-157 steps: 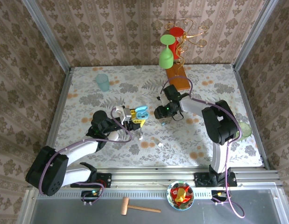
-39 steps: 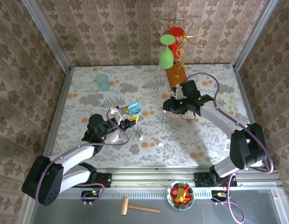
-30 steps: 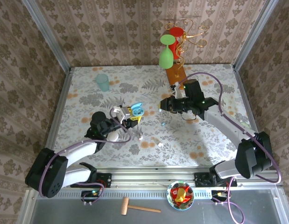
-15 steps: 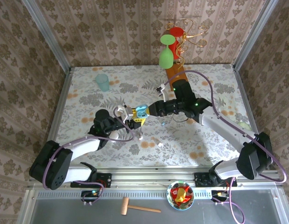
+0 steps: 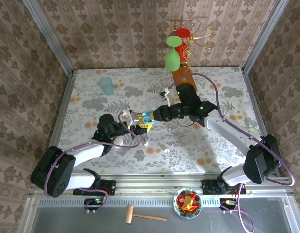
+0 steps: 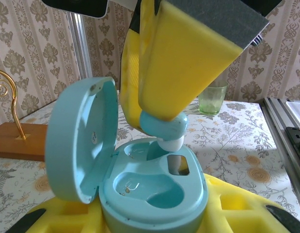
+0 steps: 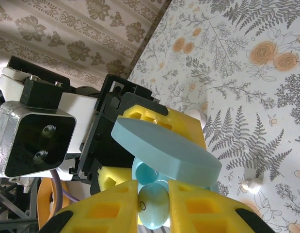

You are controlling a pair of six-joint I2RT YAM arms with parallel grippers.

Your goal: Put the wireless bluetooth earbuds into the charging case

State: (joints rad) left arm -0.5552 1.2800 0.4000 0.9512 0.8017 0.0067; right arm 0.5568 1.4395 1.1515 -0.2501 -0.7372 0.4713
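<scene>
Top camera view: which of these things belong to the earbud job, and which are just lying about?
In the job: open blue charging case in the left end effector; pale blue earbud in the right end effector; pale blue earbud on the table.
Lying about: green cup, green wine glass, wooden hammer, glass bowl.

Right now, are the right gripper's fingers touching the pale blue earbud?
Touching: in the right wrist view the earbud sits pinched between both yellow fingers, no gap either side.
</scene>
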